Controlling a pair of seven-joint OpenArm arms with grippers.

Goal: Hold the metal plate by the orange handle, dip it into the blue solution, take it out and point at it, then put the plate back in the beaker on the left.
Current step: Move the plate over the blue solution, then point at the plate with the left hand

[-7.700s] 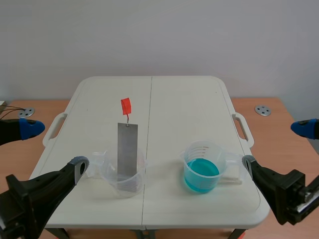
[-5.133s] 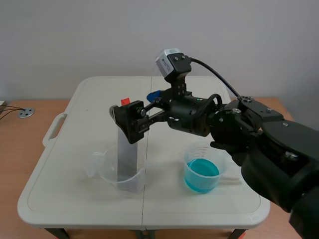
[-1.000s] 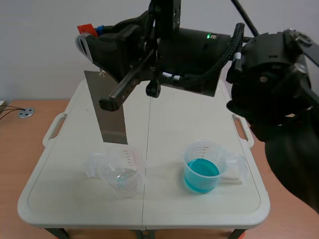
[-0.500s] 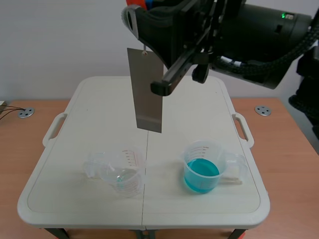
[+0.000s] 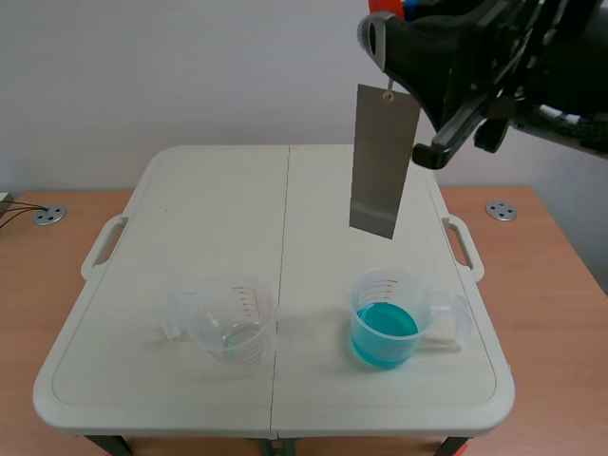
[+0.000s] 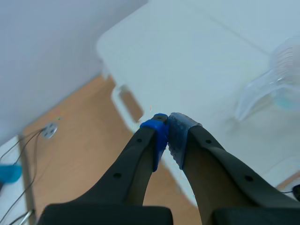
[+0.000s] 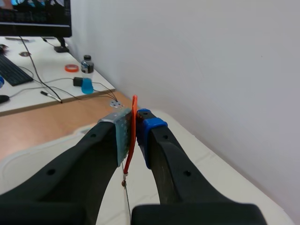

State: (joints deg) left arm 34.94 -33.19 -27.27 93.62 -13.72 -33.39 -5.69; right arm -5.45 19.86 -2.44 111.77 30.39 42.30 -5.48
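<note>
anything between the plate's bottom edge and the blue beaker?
Nothing. In the scene view the metal plate, held by its orange handle in the right gripper, hangs clear above the blue beaker; only air and bare table show between them.

Plain pale wall (image 5: 142, 66) behind, evenly lit. White folding table (image 5: 209, 209), centre seam, side handles, on wood-grain desktop (image 5: 38, 313). Round metal disc (image 5: 48, 217) beside table; another (image 5: 500, 210) opposite.
</note>
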